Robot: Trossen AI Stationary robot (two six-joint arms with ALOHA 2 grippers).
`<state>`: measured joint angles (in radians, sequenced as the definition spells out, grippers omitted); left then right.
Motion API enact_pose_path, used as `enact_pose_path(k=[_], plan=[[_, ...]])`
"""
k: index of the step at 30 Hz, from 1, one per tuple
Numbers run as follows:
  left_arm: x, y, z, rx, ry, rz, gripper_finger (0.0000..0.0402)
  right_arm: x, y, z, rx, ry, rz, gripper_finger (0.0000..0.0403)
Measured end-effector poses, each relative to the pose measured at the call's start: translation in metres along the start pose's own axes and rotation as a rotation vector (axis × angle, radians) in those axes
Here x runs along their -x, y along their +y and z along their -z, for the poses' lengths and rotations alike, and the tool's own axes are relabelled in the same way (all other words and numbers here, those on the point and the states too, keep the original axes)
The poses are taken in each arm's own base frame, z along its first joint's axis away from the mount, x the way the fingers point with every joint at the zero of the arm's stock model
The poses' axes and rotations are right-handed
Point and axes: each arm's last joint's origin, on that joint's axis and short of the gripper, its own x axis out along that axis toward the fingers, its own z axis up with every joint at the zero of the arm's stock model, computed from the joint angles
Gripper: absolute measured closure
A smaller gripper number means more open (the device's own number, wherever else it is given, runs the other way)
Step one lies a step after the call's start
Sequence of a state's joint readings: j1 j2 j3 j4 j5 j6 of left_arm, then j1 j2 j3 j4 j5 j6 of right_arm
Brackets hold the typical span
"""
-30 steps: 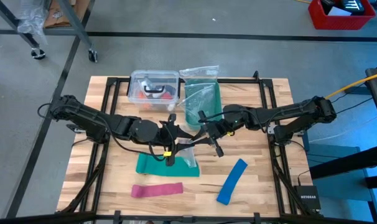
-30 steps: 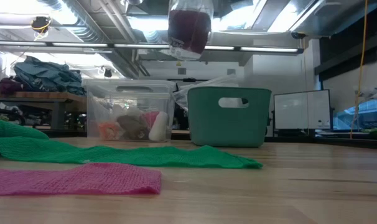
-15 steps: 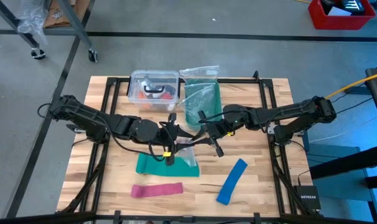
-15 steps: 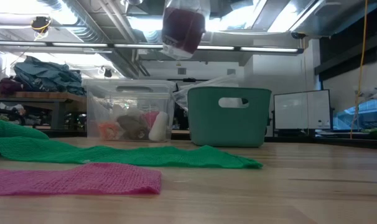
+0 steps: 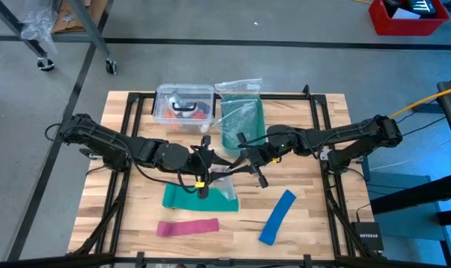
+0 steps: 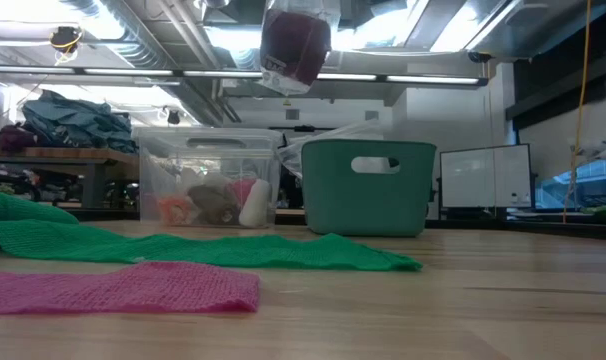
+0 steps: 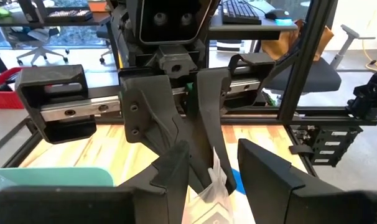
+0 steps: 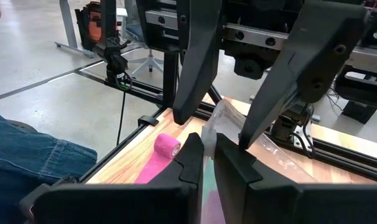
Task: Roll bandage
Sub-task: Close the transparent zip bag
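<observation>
The bandage [image 6: 295,45] is a small dark purple roll inside a clear plastic bag [image 6: 299,62]. The bag hangs high above the table's middle, where my two grippers meet head-on. My right gripper [image 8: 208,152] comes from the table's right and is shut on the bag's top. My left gripper [image 7: 213,171] comes from the left and is open. Its fingers [image 8: 190,74] stand on either side of the bag's top. In the high view the bag [image 5: 224,184] shows below both grippers, over a green cloth. My right gripper pinches the bag's crumpled upper edge [image 8: 214,129] between its two fingers, coming almost level from the table's right. The bag hangs below the fingers, clear of the table and a little tilted, with the roll in its bottom. My left gripper: I cannot tell whether a finger touches the plastic.
A green cloth [image 5: 187,197], a pink strip [image 5: 187,227] and a blue strip [image 5: 277,216] lie on the near half of the table. A clear lidded box [image 5: 184,104] and a green basket [image 5: 242,123] stand at the far edge. A person's denim-clad leg [image 8: 27,155] shows beside the table.
The hanging bag with the roll has swung a little sideways and now hangs slightly tilted. Both arms have kept still.
</observation>
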<state>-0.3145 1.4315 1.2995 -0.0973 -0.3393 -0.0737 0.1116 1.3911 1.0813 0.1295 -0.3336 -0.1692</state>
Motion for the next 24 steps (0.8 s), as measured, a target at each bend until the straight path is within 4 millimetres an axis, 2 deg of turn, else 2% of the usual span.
enact_pose_path(k=[7, 16, 24], plan=[[0.0002, 0.0002, 0.0026, -0.006, 0.026, -0.002, 0.0278, 0.0001, 0.0008, -0.0003, 0.0, -0.004, -0.026, 0.037], [0.0002, 0.0001, 0.0023, -0.003, 0.024, -0.001, 0.033, 0.0003, 0.001, 0.0007, -0.004, 0.008, -0.029, 0.037], [0.0001, 0.0001, 0.0023, -0.003, 0.021, 0.0, 0.0349, 0.0004, 0.002, 0.0032, -0.014, 0.032, -0.05, 0.037]])
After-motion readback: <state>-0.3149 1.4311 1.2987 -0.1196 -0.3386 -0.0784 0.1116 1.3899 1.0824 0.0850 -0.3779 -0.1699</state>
